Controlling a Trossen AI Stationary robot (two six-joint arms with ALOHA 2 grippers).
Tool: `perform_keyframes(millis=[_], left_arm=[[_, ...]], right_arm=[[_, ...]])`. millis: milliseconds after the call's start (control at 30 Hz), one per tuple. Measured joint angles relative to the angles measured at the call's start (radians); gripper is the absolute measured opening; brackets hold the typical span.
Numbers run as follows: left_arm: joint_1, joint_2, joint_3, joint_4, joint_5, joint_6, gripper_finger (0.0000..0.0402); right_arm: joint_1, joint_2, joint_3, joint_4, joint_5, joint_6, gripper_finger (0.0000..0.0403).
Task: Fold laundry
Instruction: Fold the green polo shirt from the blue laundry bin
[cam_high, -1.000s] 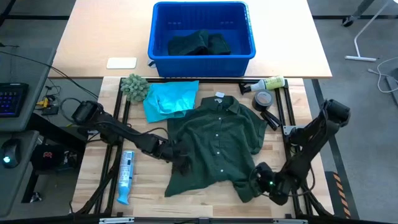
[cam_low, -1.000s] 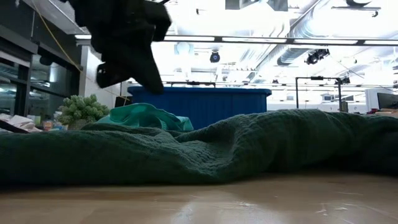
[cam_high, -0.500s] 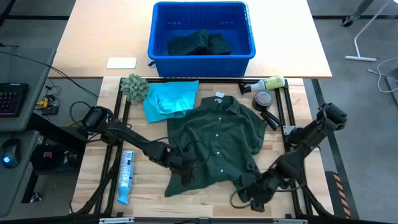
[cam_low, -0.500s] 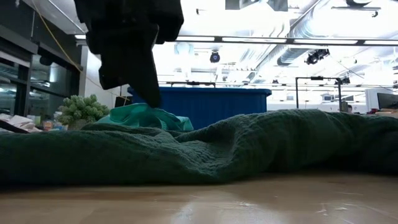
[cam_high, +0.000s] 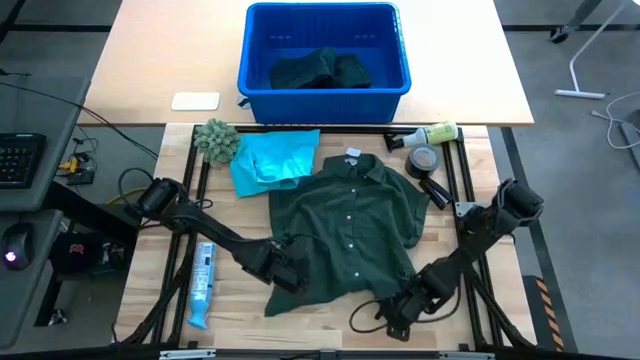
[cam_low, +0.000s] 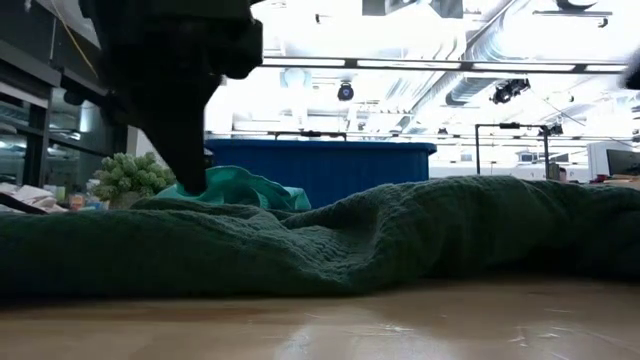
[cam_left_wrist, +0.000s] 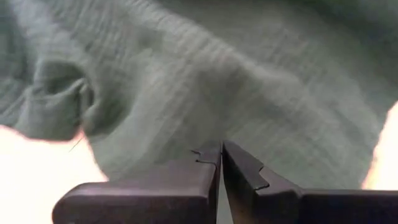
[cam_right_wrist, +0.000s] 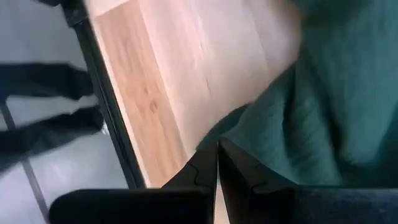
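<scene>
A dark green shirt (cam_high: 345, 235) lies spread face up on the table, with its collar and white tag (cam_high: 352, 153) toward the far edge. The turquoise piece (cam_high: 272, 158) lies crumpled beside its far left shoulder. Another dark green garment (cam_high: 320, 70) sits in the blue bin. My left gripper (cam_high: 287, 277) is shut and low above the shirt's near left part; the low view shows it (cam_low: 192, 180) ending above the cloth. My right gripper (cam_high: 393, 316) is shut, low over the table at the shirt's near right corner (cam_right_wrist: 249, 127). My left gripper has its shut fingertips (cam_left_wrist: 219, 152) a little above the shirt's cloth (cam_left_wrist: 236, 93) near the near left hem, slanting down from the table's left. The shirt lies flat on the table. Whether a fold is caught between the fingers I cannot tell. My right gripper has its shut fingertips (cam_right_wrist: 217, 149) right at the shirt's near right edge; I cannot tell whether they touch the cloth.
The blue bin (cam_high: 255, 50) stands on the far table. A fuzzy grey-green ball (cam_high: 215, 140) lies far left and a blue-white tube (cam_high: 203, 280) near left. A bottle (cam_high: 432, 133), a tape roll (cam_high: 424, 158) and a black marker (cam_high: 433, 190) lie far right. Bare wood (cam_high: 330, 325) runs along the near edge.
My left gripper has moved toward the near edge and come down to just above the shirt's near left part. My right gripper has swung from the shirt's right side toward the left and the near edge, ending at the shirt's near right corner. The shirt has stayed spread out.
</scene>
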Motion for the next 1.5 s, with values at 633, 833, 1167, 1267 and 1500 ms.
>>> perform_keyframes(millis=[633,833,1167,1267,1500], left_arm=[[0.012,0.011,-0.070,0.209,-0.112,0.418,0.0000],[0.021,0.011,-0.134,0.326,-0.057,0.426,0.0000],[0.094,0.011,-0.198,0.419,-0.037,0.426,0.0000],[0.119,0.030,-0.206,0.423,-0.035,0.436,0.0000],[0.159,0.093,-0.201,0.439,0.010,0.527,0.0000]], right_arm=[[0.013,0.087,-0.001,-0.078,0.109,0.677,0.0000],[-0.018,0.098,-0.001,-0.147,0.128,0.706,0.0000],[-0.049,0.179,0.001,-0.017,0.140,0.699,0.0000],[-0.037,0.183,0.002,0.009,0.120,0.696,0.0000],[0.057,0.186,0.001,0.109,0.026,0.672,0.0000]])
